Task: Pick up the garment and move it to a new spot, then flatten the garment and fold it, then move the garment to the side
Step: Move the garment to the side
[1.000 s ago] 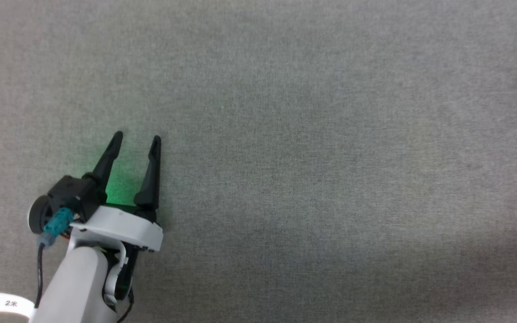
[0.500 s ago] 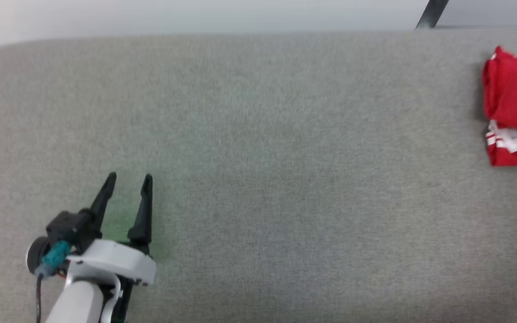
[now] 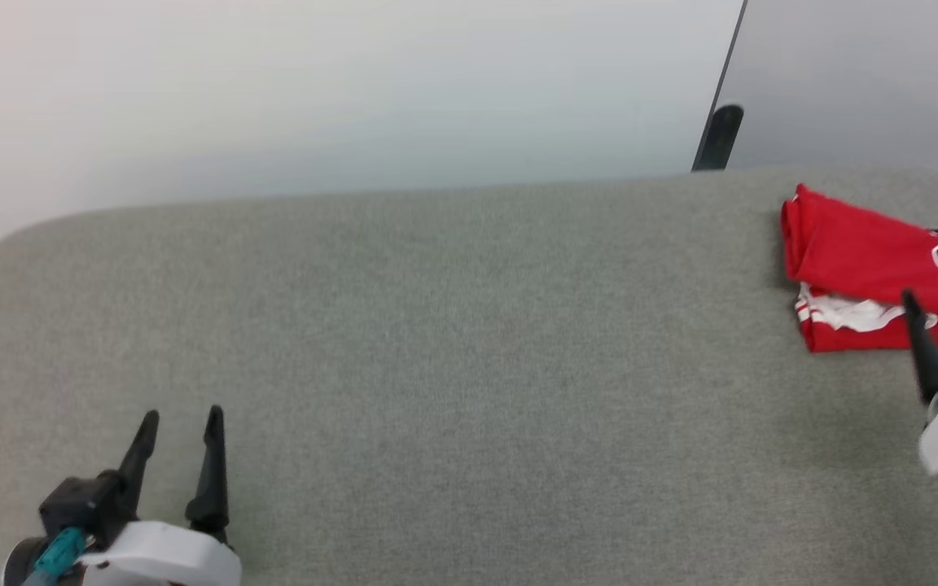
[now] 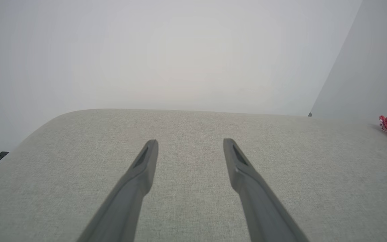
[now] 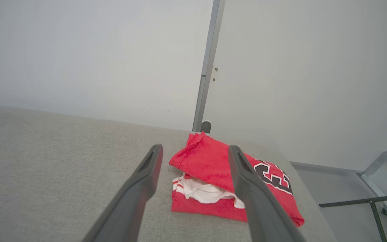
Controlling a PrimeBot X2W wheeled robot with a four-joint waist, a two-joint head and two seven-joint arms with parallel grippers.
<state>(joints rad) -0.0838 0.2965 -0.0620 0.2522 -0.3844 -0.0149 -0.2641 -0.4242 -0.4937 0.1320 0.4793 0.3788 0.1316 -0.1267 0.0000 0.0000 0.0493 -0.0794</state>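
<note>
In far right corner of the grey fabric surface lies the garment, close to far & right edges. Folded bundle: red on top w/ black-white print toward the right edge, white sleeve w/ red-white striped trim poking out btwn the layers on its near left side

On its near side the right claw is wide, nothing btwn the fingers, pointing at it: in right wrist view the two fingers frame the bundle, right finger crossing in front of the print, left finger over bare surface just left of the bundle. In head view one fingertip overlaps garment's near edge; it hangs above the cloth, not touching it

Nr the near left corner of surface the left claw is also wide & empty, fingers pointing to far edge, well apart from garment w/ most of the bare surface btwn them. In left wrist view garment shows as a small red bit at far right

Behind far edge: pale wall, dark post just behind garment's corner
</note>
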